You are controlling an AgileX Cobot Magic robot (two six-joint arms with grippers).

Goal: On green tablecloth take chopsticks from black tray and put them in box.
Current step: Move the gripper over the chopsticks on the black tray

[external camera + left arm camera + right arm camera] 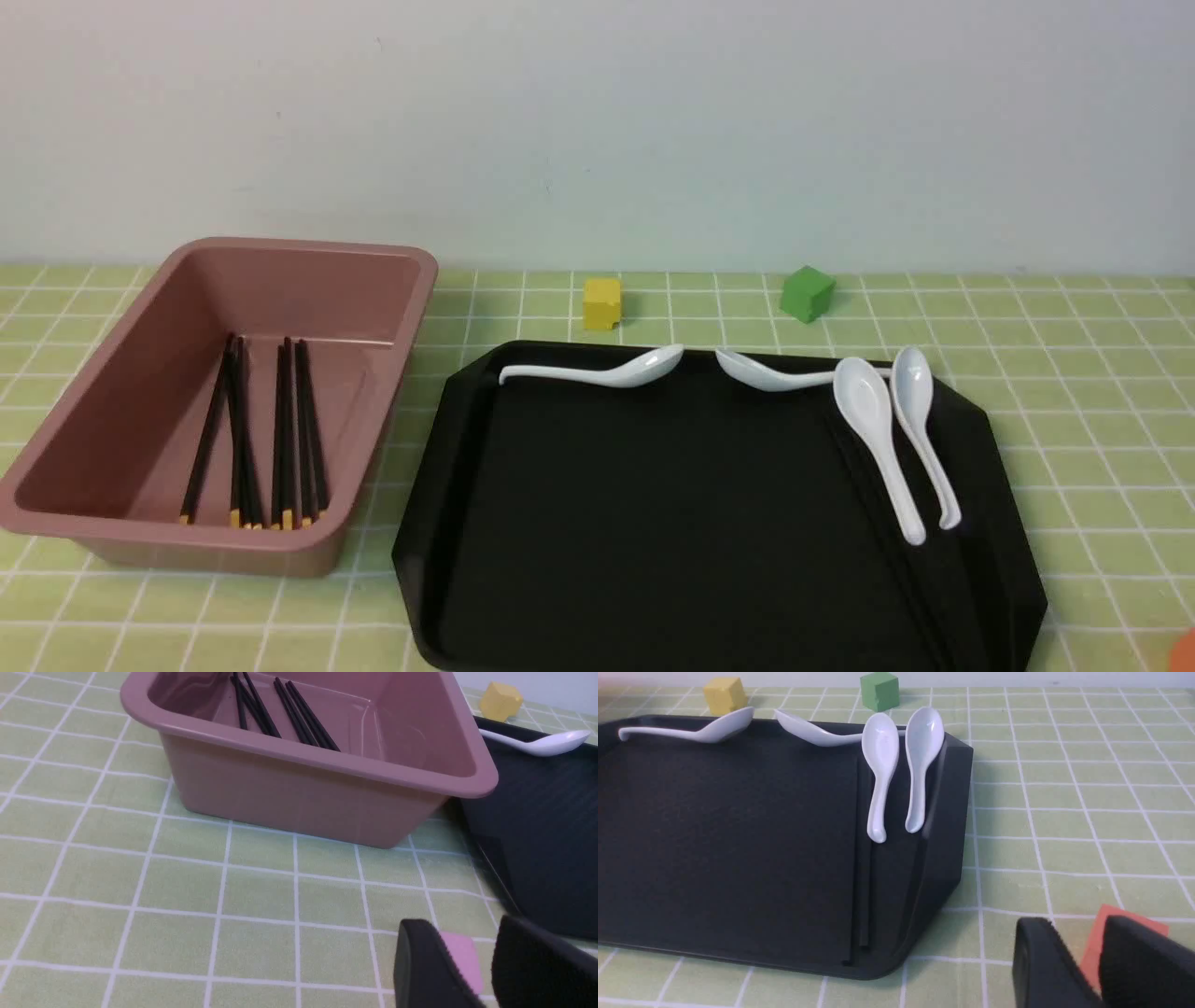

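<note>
The pink-brown box [140,373] stands at the left on the green tablecloth [1074,373]. Several black chopsticks [280,429] with yellow tips lie inside it; they also show in the left wrist view [299,714]. The black tray [672,523] lies right of the box. Two thin dark chopsticks [863,858] lie along its right side, partly under a spoon, faint in the front view [898,579]. My left gripper [467,933] is open and empty, low over the cloth near the box [303,798]. My right gripper [1078,928] is open and empty, off the tray's [728,835] right corner.
Several white spoons [878,439] lie on the tray's far and right parts. A yellow cube [602,303] and a green cube [807,293] sit behind the tray. A pink patch [460,956] lies under the left gripper, an orange patch [1101,938] under the right.
</note>
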